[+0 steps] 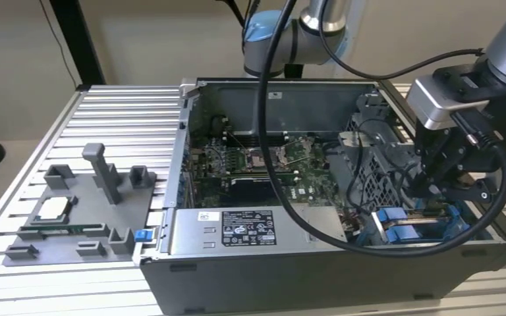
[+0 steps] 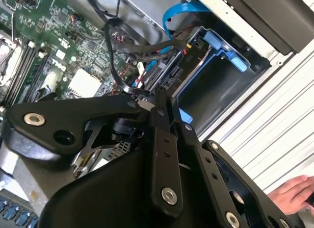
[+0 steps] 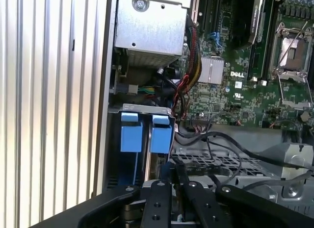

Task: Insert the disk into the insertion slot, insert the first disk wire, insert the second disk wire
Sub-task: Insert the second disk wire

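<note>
- The slot (image 3: 145, 139), a grey metal bay with blue tabs, sits in the open case (image 1: 323, 270), just below the hand (image 1: 442, 187) in the exterior view; its long axis runs along the case wall.
- The hand (image 2: 164, 98) has its fingers (image 3: 162, 189) close together beside black cables (image 2: 117, 56); whether they grip anything, I cannot tell.
- Case rests on the bench (image 1: 121, 112).

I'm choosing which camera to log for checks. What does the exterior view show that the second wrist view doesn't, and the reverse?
The exterior view adds the grey fixture plate lying on the slatted table at the exterior view's left, and the labelled power-supply box. The second wrist view adds a person's hand over the slatted table outside the case. Both share the green motherboard, the blue-railed insertion slot and the gripper close to it.
</note>
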Controlling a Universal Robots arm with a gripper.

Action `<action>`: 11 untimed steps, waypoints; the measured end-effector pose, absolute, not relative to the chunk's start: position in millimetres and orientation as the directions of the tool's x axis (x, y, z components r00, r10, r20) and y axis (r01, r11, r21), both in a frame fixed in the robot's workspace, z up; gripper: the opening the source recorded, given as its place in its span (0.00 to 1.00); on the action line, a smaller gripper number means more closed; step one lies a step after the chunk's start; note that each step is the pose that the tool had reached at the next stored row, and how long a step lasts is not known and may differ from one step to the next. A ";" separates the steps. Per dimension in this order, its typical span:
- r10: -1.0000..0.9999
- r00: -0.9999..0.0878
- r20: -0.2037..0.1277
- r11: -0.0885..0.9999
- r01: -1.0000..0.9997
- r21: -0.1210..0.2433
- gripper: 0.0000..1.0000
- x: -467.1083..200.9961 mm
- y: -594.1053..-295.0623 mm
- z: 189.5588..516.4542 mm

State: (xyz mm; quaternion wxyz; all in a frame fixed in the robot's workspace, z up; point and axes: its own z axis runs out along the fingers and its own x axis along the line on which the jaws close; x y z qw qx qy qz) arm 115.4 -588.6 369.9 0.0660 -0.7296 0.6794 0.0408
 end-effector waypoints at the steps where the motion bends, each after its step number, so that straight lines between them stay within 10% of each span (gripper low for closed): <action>1: -0.986 0.073 -0.149 -0.068 -0.997 -0.039 0.00 115.5 -588.6 369.1; 11: -0.986 0.067 -0.152 -0.068 -0.998 0.000 0.00 117.5 -588.6 361.3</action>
